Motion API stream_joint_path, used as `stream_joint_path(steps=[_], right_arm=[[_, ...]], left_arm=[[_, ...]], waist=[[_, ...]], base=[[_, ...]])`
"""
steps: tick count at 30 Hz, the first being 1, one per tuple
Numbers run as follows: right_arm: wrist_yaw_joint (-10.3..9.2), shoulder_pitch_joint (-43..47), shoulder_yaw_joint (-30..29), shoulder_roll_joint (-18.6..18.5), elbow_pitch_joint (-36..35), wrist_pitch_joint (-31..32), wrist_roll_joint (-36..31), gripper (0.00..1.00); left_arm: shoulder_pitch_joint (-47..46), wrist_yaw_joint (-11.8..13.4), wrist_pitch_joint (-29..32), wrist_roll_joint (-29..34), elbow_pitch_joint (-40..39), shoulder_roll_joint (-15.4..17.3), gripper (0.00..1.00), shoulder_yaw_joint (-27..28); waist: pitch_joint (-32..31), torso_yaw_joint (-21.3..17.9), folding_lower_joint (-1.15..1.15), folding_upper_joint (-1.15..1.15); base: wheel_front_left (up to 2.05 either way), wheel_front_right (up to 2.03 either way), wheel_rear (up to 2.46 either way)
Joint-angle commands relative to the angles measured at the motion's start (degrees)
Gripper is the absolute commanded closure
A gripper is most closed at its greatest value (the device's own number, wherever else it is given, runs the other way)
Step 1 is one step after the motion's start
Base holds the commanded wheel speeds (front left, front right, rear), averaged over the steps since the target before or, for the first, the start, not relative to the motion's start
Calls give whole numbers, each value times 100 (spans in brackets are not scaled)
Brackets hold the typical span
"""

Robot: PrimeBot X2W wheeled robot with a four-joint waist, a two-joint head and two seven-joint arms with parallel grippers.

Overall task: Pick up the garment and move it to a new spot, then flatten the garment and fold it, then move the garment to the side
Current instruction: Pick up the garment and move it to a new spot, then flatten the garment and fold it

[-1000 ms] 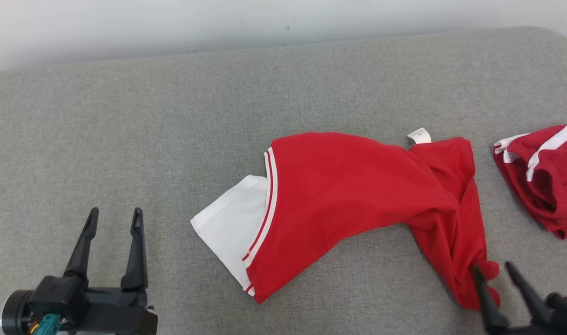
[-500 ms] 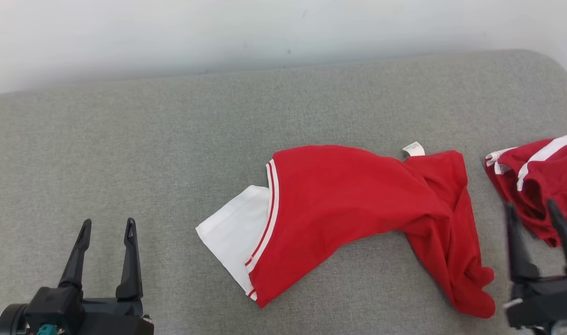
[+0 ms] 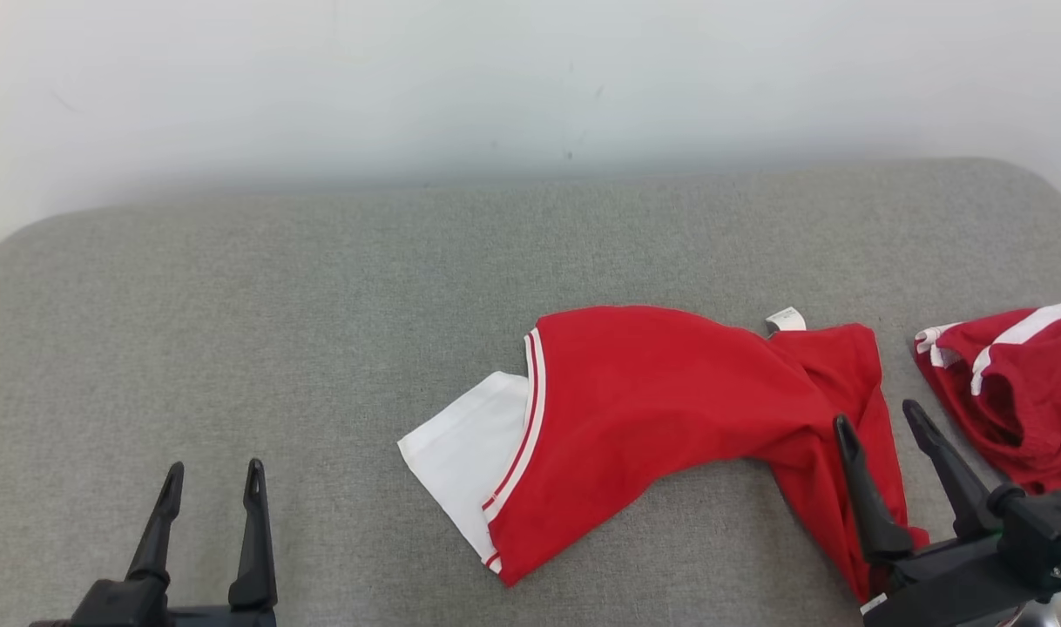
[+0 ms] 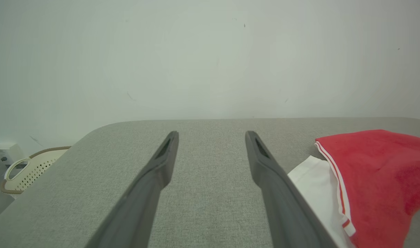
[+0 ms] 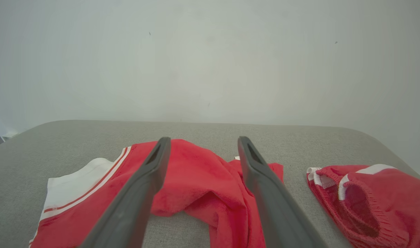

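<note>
The garment [image 3: 652, 392] is red with a white panel and red-and-white striped trim, lying crumpled across the middle of the grey padded table [image 3: 321, 305]. Its right end is twisted into a narrow bunch. My right gripper [image 3: 877, 414] is open over that twisted end, with nothing between its fingers. From the right wrist, the right gripper [image 5: 203, 139] points across the garment [image 5: 196, 172]. My left gripper [image 3: 215, 468] is open at the lower left, well clear of the cloth. In the left wrist view the left gripper [image 4: 212, 134] points at bare table, the garment [image 4: 375, 172] to its right.
A second red garment with white stripes [image 3: 1018, 392] lies bunched at the table's right edge, also seen from the right wrist [image 5: 368, 196]. A pale wall rises behind the table. A cream perforated basket [image 4: 27, 168] sits beyond the table's left edge.
The head camera has tilted up, showing more wall. My right gripper swung right toward the second garment, then back left over the garment's twisted end. Both grippers stayed open.
</note>
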Motion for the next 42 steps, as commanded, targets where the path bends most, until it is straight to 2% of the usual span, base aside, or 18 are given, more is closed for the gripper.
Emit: stream_joint_path(steps=[1, 13, 22, 28, 33, 42], right_arm=[[-4, 117, -46, 71, 14, 1, -42, 0], [-3, 375, -283, 278, -64, 97, -180, 0], [-3, 368, -293, 315, -134, 126, -101, 0], [-3, 297, -272, 281, -166, 150, -54, 0], [-3, 144, -172, 234, -196, 158, -6, 0], [-3, -190, 40, 314, -6, -71, 148, 0]], left_arm=[[146, 35, 20, 14, -12, 38, 0, -12], [322, 57, 101, 31, -6, 71, 0, -126], [14, -32, 21, -36, 66, -37, 0, -199], [-622, -302, 47, -30, 274, -169, 0, -388], [-1549, -683, 292, -100, 659, -409, 0, -678], [-3085, -1588, 997, -517, 2499, -871, 0, -1107]], waist=[[-142, 65, 0, 0], [-304, 84, 0, 0], [-244, 138, 0, 0], [-107, 114, 0, 0], [166, -81, 0, 0], [776, -869, 0, 0]], base=[[0, 0, 0], [0, 0, 0], [0, 0, 0], [0, 0, 0], [0, 0, 0], [0, 0, 0]])
